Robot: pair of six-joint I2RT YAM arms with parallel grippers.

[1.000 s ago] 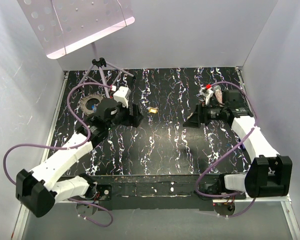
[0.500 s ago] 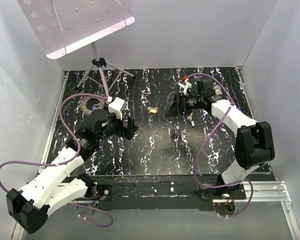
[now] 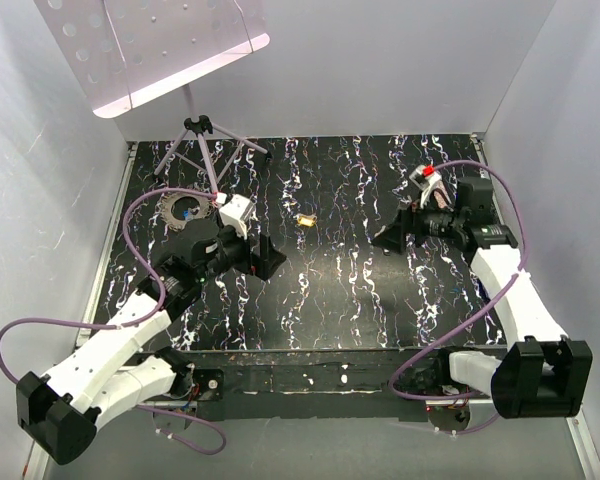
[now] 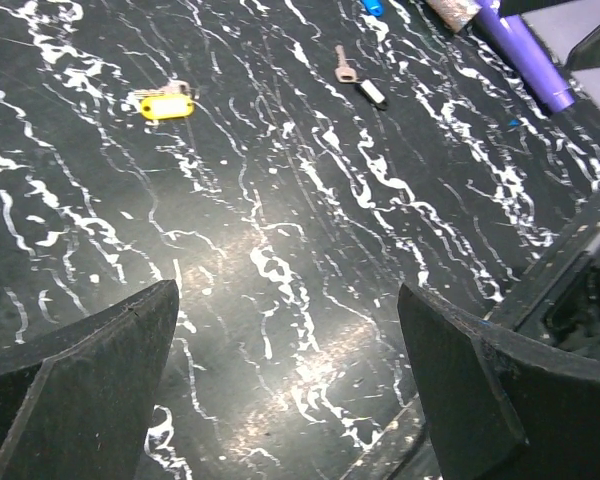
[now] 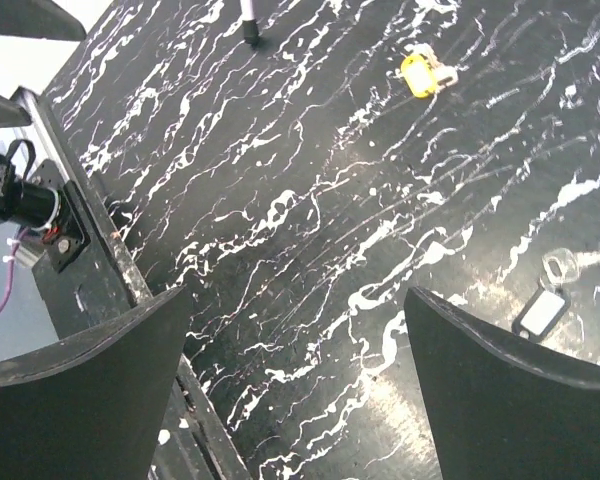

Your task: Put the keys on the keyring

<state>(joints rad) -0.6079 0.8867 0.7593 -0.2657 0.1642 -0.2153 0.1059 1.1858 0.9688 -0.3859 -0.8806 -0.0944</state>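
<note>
Currently left fingers (image 4: 90, 390) and right fingers (image 5: 80, 385) are being held wide, empty. Meanwhile the yellow-headed key (image 3: 304, 219) is lying flat on the surface (image 3: 330, 290) between them; risk: being pushed aside, not pinched, by closing fingers.

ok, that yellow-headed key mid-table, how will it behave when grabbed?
Yellow-headed key lies flat on the glossy table, so a nudge would probably skid it, not roll it. Tiny beside the fingers of the left gripper: likely light, stiff, hard to pinch.

No readable text, number or brand anywhere. Nothing legible on the yellow key (image 4: 162, 104) or the dark-headed key (image 5: 542, 310): too small.
</note>
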